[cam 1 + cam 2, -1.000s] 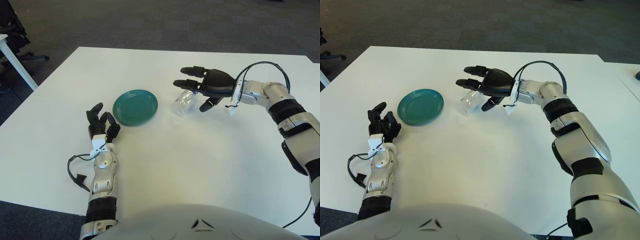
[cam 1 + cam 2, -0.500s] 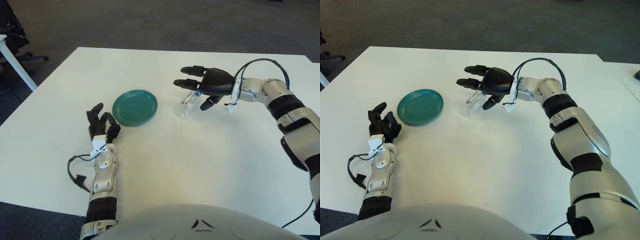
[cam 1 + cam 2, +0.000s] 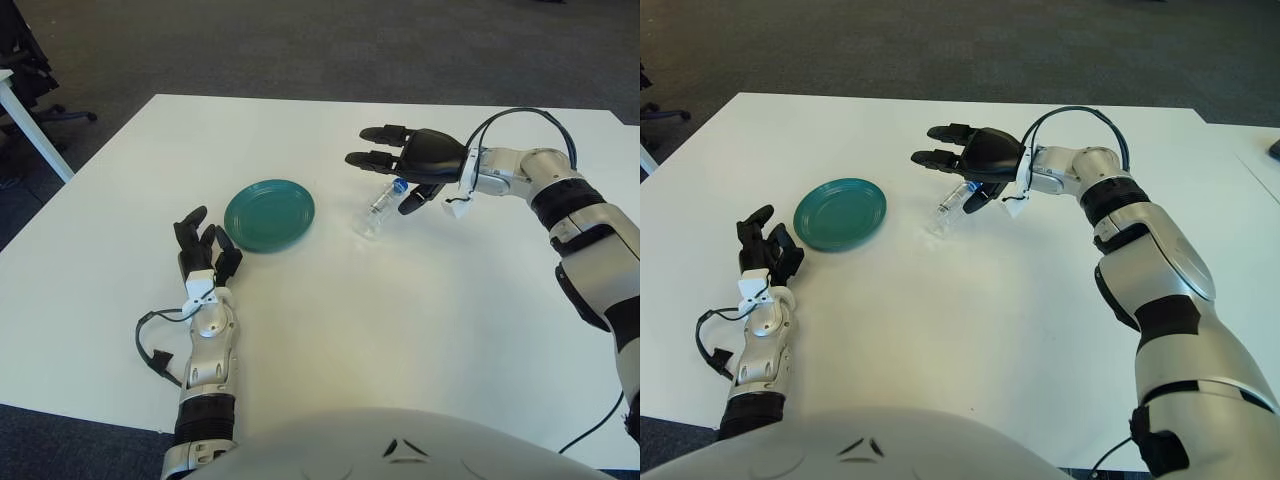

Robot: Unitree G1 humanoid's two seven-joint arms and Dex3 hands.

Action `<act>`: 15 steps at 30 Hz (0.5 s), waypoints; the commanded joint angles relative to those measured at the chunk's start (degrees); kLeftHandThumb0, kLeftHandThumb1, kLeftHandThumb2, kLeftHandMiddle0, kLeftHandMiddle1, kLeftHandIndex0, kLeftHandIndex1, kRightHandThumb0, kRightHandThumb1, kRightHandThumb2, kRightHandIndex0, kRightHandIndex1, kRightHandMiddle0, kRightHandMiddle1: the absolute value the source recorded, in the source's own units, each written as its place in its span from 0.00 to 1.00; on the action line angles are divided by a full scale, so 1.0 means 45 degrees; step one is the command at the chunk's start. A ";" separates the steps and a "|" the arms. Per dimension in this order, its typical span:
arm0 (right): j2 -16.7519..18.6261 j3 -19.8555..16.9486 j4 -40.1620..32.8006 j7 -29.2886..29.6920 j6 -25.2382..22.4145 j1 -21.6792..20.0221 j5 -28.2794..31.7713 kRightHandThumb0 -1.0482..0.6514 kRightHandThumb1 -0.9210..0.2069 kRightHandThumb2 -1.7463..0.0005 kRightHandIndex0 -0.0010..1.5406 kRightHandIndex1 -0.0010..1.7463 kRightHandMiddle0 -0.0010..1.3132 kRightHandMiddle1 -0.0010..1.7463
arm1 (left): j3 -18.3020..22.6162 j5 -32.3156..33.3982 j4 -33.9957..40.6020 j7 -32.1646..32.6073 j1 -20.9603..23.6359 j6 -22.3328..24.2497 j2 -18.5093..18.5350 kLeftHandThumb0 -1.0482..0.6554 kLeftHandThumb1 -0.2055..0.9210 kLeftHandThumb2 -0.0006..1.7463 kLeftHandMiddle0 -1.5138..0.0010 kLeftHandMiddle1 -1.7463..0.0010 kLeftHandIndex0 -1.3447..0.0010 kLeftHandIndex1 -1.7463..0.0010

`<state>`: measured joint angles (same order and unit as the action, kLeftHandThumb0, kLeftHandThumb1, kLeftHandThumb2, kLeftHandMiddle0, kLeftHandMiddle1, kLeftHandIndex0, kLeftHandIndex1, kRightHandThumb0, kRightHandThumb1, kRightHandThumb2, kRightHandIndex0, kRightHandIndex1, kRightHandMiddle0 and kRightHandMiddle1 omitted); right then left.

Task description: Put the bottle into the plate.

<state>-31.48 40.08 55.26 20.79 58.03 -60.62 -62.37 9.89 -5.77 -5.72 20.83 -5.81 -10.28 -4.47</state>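
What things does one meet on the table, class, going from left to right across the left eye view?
Left robot hand → green plate → clear bottle → right robot hand, which hangs over the bottle's capped end, fingers spread.

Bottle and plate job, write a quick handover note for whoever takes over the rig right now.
Right hand: fingers spread above the bottle's cap end, not closed on it.
Left hand: idle, near-left of the plate, holding nothing.
Bottle: clear, blue cap, lying on its side on the table, to the right of the plate and apart from it.
Plate: green, nothing in it.
Done: right hand positioned at the bottle.
Left: grasp the bottle, carry it left, set it in the plate.
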 commanded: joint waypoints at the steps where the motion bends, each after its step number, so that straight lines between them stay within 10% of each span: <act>1: 0.0259 0.0181 0.0373 0.0209 -0.0215 -0.0525 -0.0092 0.00 0.00 0.62 0.00 0.00 0.00 0.00 | -0.0035 -0.0160 0.0157 0.0124 -0.0087 0.0032 -0.0013 0.17 1.00 0.51 0.77 0.80 1.00 0.42; 15: 0.1201 0.0807 0.1541 0.1094 -0.0734 -0.0433 -0.0140 0.00 0.00 0.62 0.00 0.00 0.00 0.00 | -0.0206 -0.0206 0.1202 -0.0047 -0.1110 0.0167 -0.0202 0.18 1.00 0.50 0.76 0.81 1.00 0.41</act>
<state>-27.32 42.77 61.22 24.15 55.62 -62.50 -62.39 9.51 -6.00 -1.79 20.98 -9.51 -9.85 -5.17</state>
